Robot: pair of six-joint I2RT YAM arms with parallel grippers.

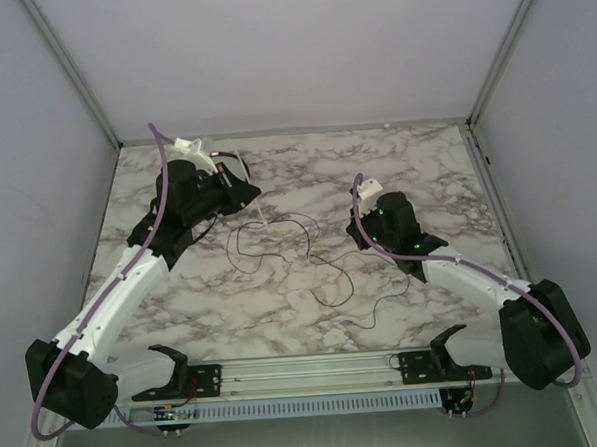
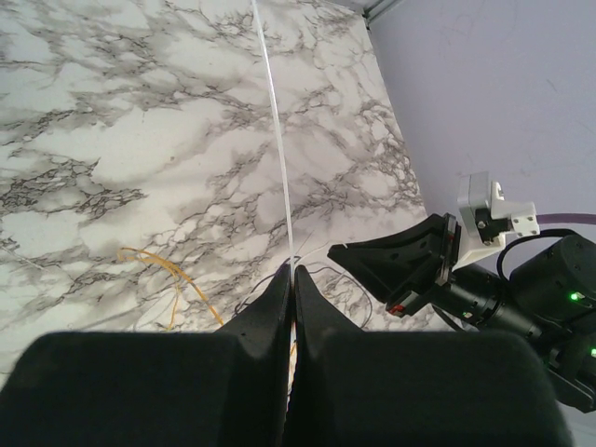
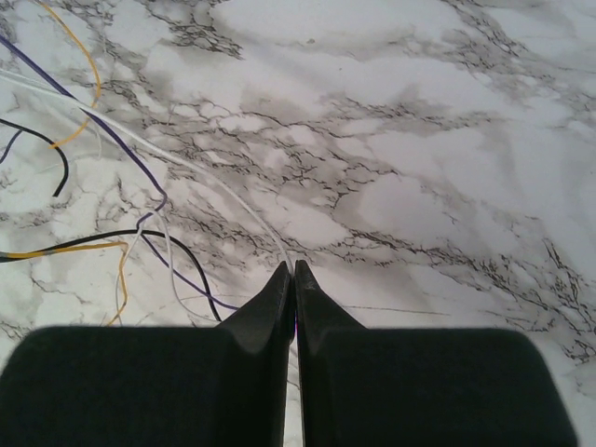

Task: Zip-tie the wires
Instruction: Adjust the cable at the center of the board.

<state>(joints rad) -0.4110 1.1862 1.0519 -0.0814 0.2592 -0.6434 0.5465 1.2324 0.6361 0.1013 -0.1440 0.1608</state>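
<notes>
Although the left arm [image 1: 192, 194] covers most of it, a dark-rimmed dish [image 1: 245, 166] shows at the far left of the marble surface [image 1: 415, 157] from above. Only an arc of its rim is visible, so I cannot tell what it holds. The wires [image 1: 315, 261] lie in loose dark loops mid-surface, between the 2 arms. A short white piece of the zip tie [image 1: 262, 216] shows just off the left arm's tip. The right arm [image 1: 394, 223] reaches in from the other side. Neither pair of fingers can be read from this height.

From the left wrist, the left fingers [image 2: 284, 289] are clenched on the zip tie [image 2: 277, 140]. It runs straight out from their tips, away across the surface. Yellow and dark strands of the wires [image 2: 177, 275] lie near the tips, and the right arm's head sits close on the right. The dish is out of this view.

From the right wrist, the right fingers [image 3: 287, 284] are pressed together. Colours invisible from above show here: the wires [image 3: 140, 172] are yellow, purple, black and white, spread to the left. 1 white strand runs right into the fingertips; I cannot tell whether it is pinched. Neither zip tie nor dish appears.
</notes>
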